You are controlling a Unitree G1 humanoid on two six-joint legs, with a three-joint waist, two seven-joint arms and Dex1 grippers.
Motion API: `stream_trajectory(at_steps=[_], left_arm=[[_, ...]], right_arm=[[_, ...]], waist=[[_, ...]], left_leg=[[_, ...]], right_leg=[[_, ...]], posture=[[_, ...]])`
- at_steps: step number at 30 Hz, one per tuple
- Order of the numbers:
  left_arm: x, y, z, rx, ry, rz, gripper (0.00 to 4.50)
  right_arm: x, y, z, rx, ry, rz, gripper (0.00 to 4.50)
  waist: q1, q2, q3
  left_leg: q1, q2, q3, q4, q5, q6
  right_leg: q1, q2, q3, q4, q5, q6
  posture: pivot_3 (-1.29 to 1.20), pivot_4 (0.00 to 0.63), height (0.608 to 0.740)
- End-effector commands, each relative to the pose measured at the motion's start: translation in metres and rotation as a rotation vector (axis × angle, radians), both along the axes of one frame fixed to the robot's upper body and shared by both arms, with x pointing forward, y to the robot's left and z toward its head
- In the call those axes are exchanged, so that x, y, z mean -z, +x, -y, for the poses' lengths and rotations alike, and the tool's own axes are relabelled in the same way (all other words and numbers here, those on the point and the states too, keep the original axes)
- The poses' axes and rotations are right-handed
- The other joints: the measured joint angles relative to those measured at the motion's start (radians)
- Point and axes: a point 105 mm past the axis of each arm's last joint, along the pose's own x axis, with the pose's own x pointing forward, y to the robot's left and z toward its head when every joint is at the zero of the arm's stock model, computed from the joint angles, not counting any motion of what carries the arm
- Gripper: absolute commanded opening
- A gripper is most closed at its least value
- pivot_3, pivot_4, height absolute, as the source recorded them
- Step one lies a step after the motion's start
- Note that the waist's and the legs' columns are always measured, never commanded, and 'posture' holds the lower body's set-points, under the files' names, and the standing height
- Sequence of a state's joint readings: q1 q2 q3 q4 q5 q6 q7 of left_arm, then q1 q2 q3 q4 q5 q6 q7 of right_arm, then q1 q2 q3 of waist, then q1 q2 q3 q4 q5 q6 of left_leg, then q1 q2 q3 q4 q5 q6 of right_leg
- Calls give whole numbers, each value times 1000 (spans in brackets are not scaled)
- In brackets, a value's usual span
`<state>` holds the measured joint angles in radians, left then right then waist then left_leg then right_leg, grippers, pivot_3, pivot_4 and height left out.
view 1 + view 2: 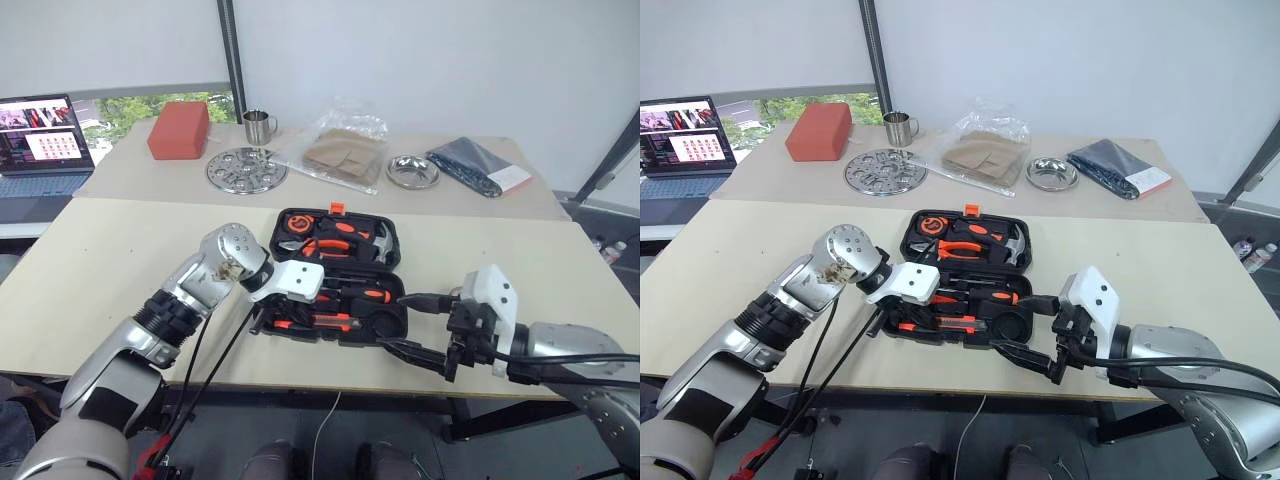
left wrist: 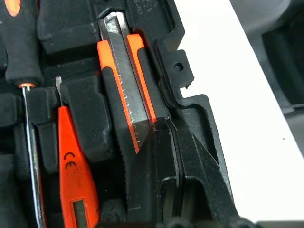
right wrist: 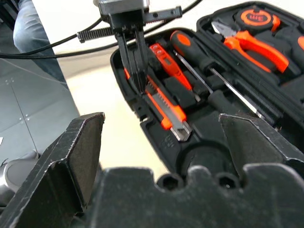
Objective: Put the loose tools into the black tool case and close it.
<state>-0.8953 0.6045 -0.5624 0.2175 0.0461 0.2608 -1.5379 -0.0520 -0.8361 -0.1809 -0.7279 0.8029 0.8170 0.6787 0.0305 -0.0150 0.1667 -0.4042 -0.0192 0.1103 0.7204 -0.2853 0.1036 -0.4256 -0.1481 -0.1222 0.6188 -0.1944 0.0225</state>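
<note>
Orange-black utility knife (image 2: pixel 124 99) lies in its recess at six o'clock of the open black tool case (image 1: pixel 395 325), where the closed left gripper (image 2: pixel 166 124) should press it flush; the right gripper (image 1: pixel 425 330) waits open.

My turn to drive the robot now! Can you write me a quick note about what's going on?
Left gripper: shut, its tips down on the end of the utility knife, which lies in its slot.
Right gripper: open, holding nothing, beside the case's right end.
Tool case: open on the table.
Done: knife, tester screwdriver and a big screwdriver sit in the case.
Left: check the remaining tools, draw both grippers back, close the lid.
</note>
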Motion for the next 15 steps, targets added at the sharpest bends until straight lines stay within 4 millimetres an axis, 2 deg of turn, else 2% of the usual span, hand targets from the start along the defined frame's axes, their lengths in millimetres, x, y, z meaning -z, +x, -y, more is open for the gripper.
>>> stream_trajectory(at_steps=[1,2,4,6,8,10,11,12,15], left_arm=[[14,7,-14,-90,14,-24,32],[7,9,-11,-103,-34,-25,32],[-21,13,1,-151,-231,-57,32],[-57,13,2,-176,-437,-98,528],[-81,9,-4,-162,-575,-103,1140],[-89,8,-10,-177,-629,-98,1955],[-89,6,-12,-181,-630,-103,2175],[-89,2,-13,-170,-631,-118,2619],[-90,-11,-10,-121,-638,-163,3672]], right_arm=[[-12,3,17,74,-37,72,4500],[-12,4,23,99,-48,74,4500],[-10,5,43,168,-79,53,4500],[-7,6,71,273,-106,22,4500],[-6,10,96,367,-130,22,4500],[-6,15,113,429,-140,21,4500],[-4,20,120,458,-139,14,4500],[-1,24,125,477,-143,8,4500],[12,38,126,469,-163,-13,4500]], waist=[[0,1,0],[0,1,-1],[3,1,-1],[9,0,0],[9,0,0],[7,0,0],[6,0,0],[5,0,0],[-1,1,0]], left_leg=[[0,0,0,0,0,0],[0,0,0,0,0,0],[0,0,0,0,0,0],[-3,0,-1,1,4,7],[-7,0,-1,2,4,8],[-8,-1,-1,3,4,8],[-7,-1,-1,2,4,8],[-5,-2,0,1,4,8],[-2,-2,1,-1,4,8]], right_leg=[[0,0,0,0,0,1],[1,0,0,-1,0,1],[1,0,0,0,1,2],[-1,1,0,0,1,2],[-4,1,-1,-1,4,-2],[-4,2,0,-2,5,-3],[-3,2,-1,-3,5,-2],[-2,3,-1,-4,5,-2],[1,5,-1,-6,4,-1]], posture=[[0,150,734],[0,150,734],[0,150,734],[0,150,734],[0,150,734],[0,150,734],[0,150,734],[0,150,734],[0,150,734]])
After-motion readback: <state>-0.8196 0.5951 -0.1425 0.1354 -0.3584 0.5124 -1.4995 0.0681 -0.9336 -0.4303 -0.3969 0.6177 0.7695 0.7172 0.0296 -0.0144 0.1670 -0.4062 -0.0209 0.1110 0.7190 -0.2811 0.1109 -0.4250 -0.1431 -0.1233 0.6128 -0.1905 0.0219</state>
